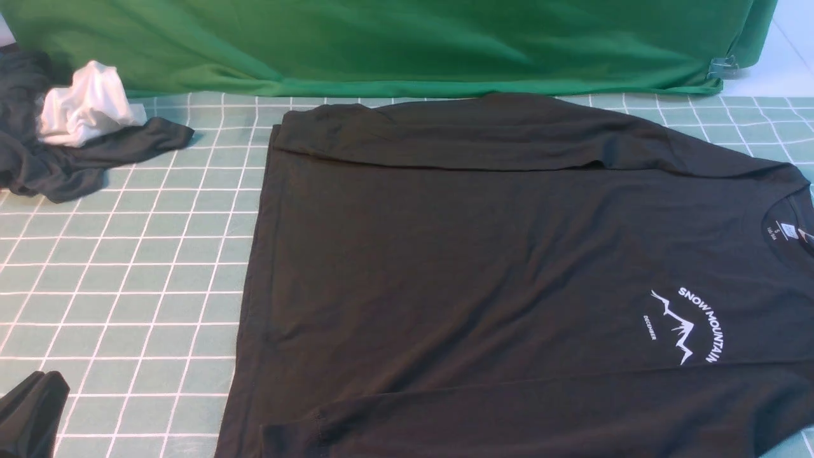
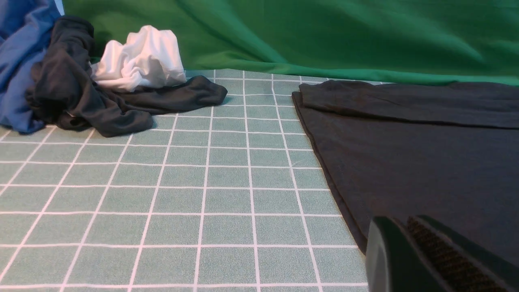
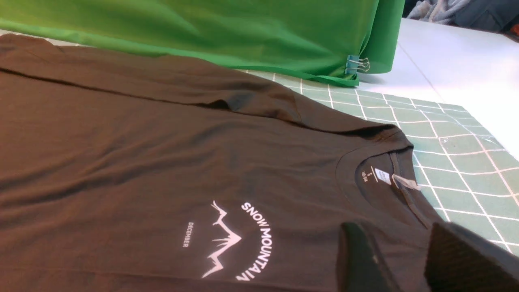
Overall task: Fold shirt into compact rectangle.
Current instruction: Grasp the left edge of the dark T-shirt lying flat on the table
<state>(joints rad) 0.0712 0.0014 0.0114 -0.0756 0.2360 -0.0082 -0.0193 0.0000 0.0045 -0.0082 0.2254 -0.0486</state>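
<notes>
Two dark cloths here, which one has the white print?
The large flat shirt on the right, printed SNOW MOUNTAIN. The crumpled dark garment far left only carries a white cloth; the near-left black piece is the left claw.

Green backdrop cloth (image 1: pixel 381 44) (clipped at corner), teal checked tablecloth (image 1: pixel 127 286)

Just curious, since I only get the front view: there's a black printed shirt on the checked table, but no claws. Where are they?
Observer: The right claw is open, near the SNOW MOUNTAIN shirt collar.
Visitor: And the left one?
Observer: The left claw is shut, low by that shirt's hem edge.
Visitor: Anything else I'm missing?
Observer: A blue cloth lies bunched beside the dark garment under the white cloth.
</notes>
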